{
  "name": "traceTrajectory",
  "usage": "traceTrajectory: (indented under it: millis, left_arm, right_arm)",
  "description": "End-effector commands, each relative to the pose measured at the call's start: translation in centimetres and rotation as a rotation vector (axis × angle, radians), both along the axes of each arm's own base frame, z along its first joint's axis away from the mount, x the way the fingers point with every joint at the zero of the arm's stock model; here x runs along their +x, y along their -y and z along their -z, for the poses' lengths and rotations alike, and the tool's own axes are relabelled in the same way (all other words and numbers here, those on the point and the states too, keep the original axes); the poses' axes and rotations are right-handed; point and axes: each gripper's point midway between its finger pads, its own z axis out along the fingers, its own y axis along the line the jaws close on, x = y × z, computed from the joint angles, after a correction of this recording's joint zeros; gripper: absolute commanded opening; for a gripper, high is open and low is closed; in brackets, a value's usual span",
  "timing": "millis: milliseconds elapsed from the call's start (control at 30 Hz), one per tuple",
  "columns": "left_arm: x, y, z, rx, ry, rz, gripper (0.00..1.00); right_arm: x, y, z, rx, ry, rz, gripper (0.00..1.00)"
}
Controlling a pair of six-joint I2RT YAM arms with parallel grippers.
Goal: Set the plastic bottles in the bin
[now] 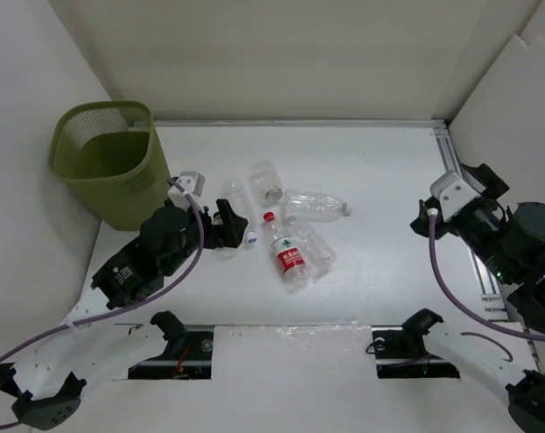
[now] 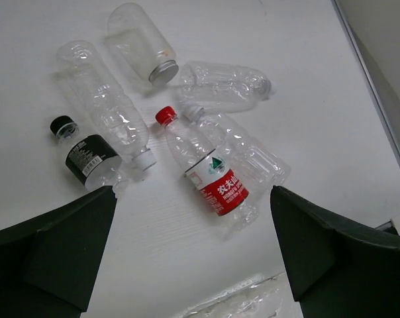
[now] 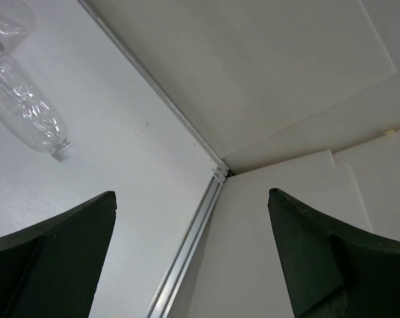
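Note:
Several clear crinkled plastic bottles lie in a cluster mid-table. They include a red-capped, red-labelled bottle [image 1: 286, 251] [image 2: 206, 173], a black-capped, black-labelled one [image 2: 87, 158], a white-capped one [image 2: 108, 109] and a wide one with a grey cap [image 2: 139, 43] [image 1: 265, 179]. The olive-green bin [image 1: 106, 162] stands upright at the back left. My left gripper [image 1: 229, 221] [image 2: 192, 212] is open and empty, just left of the cluster, with the bottles ahead of its fingers. My right gripper [image 1: 478, 180] [image 3: 191, 199] is open and empty at the far right, facing the back corner; one clear bottle [image 3: 21, 99] shows at its view's left edge.
An aluminium rail [image 1: 462, 216] [image 3: 187, 245] runs along the table's right edge beside white wall panels. White walls close in the back and left. Dark cut-outs [image 1: 182, 347] sit at the near edge by the arm bases.

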Motion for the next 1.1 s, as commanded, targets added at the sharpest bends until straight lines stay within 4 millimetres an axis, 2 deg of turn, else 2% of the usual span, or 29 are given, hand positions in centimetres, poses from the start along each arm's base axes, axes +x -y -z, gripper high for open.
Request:
traceTrajectory:
  millis: [0,67,167,200,267,333,400,433,467,500,533,567,633,700,733,800,833,867,900,933,967,1000,1033,1067]
  left_arm:
    - [-0.5,1.0,-2.3,-0.077,0.092,0.073,1.0]
    - [-0.2,0.4,-2.0,-0.059,0.091,0.035,1.0]
    - [0.7,-0.3,-0.4,0.013,0.046,-0.02,1.0]
    - [1.0,-0.2,0.1,0.03,0.033,-0.028,1.0]
    - [1.3,-0.3,0.7,0.038,0.008,-0.056,1.0]
    - [2.0,-0.1,1.2,0.039,-0.01,-0.086,1.0]
    - [2.2,0.2,2.0,0.037,-0.021,-0.09,1.0]
    - [2.7,0.0,2.4,0.048,-0.032,-0.108,1.0]
    - [3.0,-0.6,2.6,0.043,-0.044,-0.137,1.0]
    - [2.9,-0.5,2.6,0.04,-0.047,-0.129,1.0]
    - [2.9,-0.5,3.2,0.047,-0.053,-0.129,1.0]
    - [2.8,-0.6,3.0,0.04,-0.047,-0.129,1.0]
    - [2.6,-0.6,3.8,0.047,-0.059,-0.121,1.0]
    - [2.6,-0.4,3.6,0.038,-0.055,-0.113,1.0]
    - [2.6,-0.4,3.6,0.038,-0.055,-0.113,1.0]
    - [2.5,-0.6,3.8,0.049,-0.061,-0.121,1.0]
    - [2.5,-0.6,3.8,0.049,-0.061,-0.121,1.0]
    - [2.5,-0.6,3.8,0.049,-0.061,-0.121,1.0]
    - [2.5,-0.6,3.8,0.049,-0.061,-0.121,1.0]
    - [2.5,-0.6,3.8,0.049,-0.061,-0.121,1.0]
    - [2.5,-0.6,3.8,0.049,-0.061,-0.121,1.0]
    - [2.5,-0.6,3.8,0.049,-0.061,-0.121,1.0]
    - [2.6,-0.5,4.1,0.056,-0.068,-0.121,1.0]
    - [2.6,-0.5,4.1,0.056,-0.068,-0.121,1.0]
  right_arm:
    - [0.2,-0.1,-1.2,0.012,0.024,0.002,1.0]
    - [0.3,-0.3,-1.1,0.013,0.025,-0.007,1.0]
    - [0.6,-1.2,-1.4,0.009,0.047,-0.05,1.0]
    - [0.9,-1.8,-0.9,0.006,0.039,-0.067,1.0]
    - [2.9,-3.0,0.3,-0.026,0.003,-0.069,1.0]
    - [5.1,-4.2,2.4,-0.103,-0.047,-0.077,1.0]
    - [8.1,-6.3,4.9,-0.166,-0.101,-0.111,1.0]
    - [9.1,-7.0,6.6,-0.194,-0.129,-0.137,1.0]
    - [10.7,-8.0,7.3,-0.225,-0.126,-0.168,1.0]
    - [11.4,-8.6,8.3,-0.215,-0.146,-0.203,1.0]
    - [12.1,-9.0,9.7,-0.214,-0.172,-0.221,1.0]
    - [12.8,-9.2,10.5,-0.207,-0.188,-0.238,1.0]
    - [14.7,-10.3,12.1,-0.173,-0.209,-0.299,1.0]
    - [16.4,-10.6,15.1,-0.165,-0.261,-0.323,1.0]
    - [17.3,-10.5,15.7,-0.149,-0.262,-0.329,1.0]
    - [18.4,-10.6,17.7,-0.153,-0.309,-0.347,0.99]
    - [19.5,-11.5,18.8,-0.147,-0.324,-0.372,0.97]
    - [19.8,-12.3,19.3,-0.136,-0.326,-0.435,0.97]
    - [20.3,-12.8,19.2,-0.14,-0.32,-0.458,0.96]
    - [21.4,-13.3,20.8,-0.176,-0.346,-0.482,0.96]
    - [21.1,-13.3,22.3,-0.204,-0.413,-0.506,0.96]
    - [21.7,-13.4,21.7,-0.223,-0.417,-0.515,0.96]
    - [21.9,-13.4,23.3,-0.253,-0.459,-0.532,0.96]
    - [21.7,-13.3,24.0,-0.262,-0.481,-0.538,0.96]
